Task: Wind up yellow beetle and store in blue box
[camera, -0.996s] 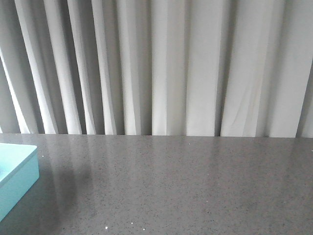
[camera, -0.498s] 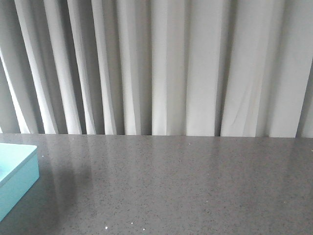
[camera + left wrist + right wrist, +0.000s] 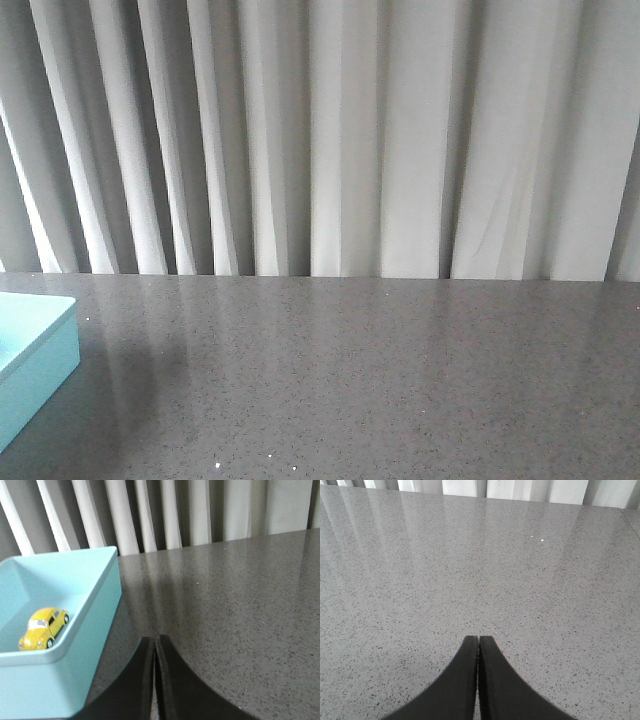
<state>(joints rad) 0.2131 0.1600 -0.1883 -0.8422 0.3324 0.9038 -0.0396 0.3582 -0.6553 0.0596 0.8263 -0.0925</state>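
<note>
yellow beetle (image 3: pixel 43 628) sits inside the blue box (image 3: pixel 95 630), box at the table's (image 3: pixel 380 380) left edge; my left claw (image 3: pixel 155 645) and right claw (image 3: pixel 478 645) both clenched, holding nothing, over bare tabletop

No text, label, brand, number or sign can be read on the yellow beetle (image 3: pixel 43 628), the blue box (image 3: pixel 95 625) or the table (image 3: pixel 400 380).

Blue box (image 3: pixel 35 360) blocks left; table (image 3: pixel 380 380) open.
</note>
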